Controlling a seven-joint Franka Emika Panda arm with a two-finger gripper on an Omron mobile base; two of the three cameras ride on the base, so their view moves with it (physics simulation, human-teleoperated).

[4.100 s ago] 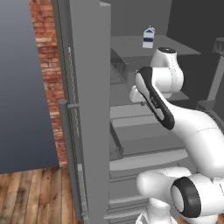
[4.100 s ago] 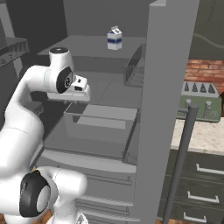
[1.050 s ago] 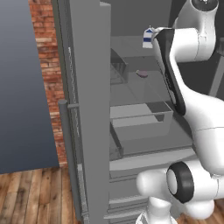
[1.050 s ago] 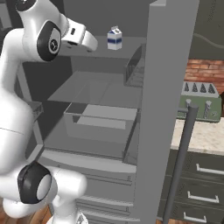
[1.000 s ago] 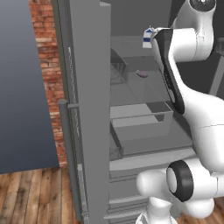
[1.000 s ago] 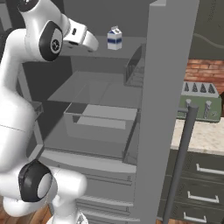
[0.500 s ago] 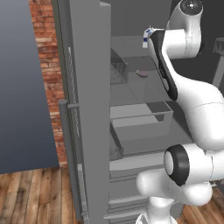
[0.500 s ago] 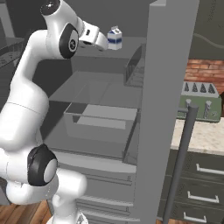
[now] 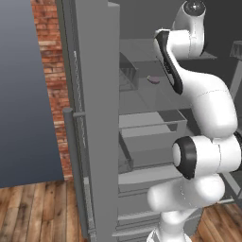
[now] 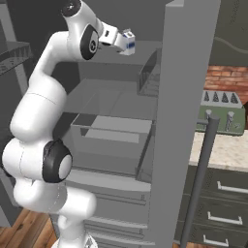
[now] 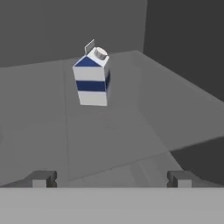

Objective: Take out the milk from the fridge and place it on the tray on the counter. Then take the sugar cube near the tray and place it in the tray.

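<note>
Glossy white rounded arm (image 10: 38, 101), dark joints

Both base views look forward from behind the arm, left and right, sharing the open fridge (image 9: 97, 118). The hand view looks along the gripper (image 11: 109, 178) at the milk (image 11: 92, 78) just ahead.

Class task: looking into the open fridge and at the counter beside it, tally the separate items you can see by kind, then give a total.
Milk carton: 1
Small purple item on a fridge shelf: 1
Green toaster on the counter: 1
Total: 3
</note>
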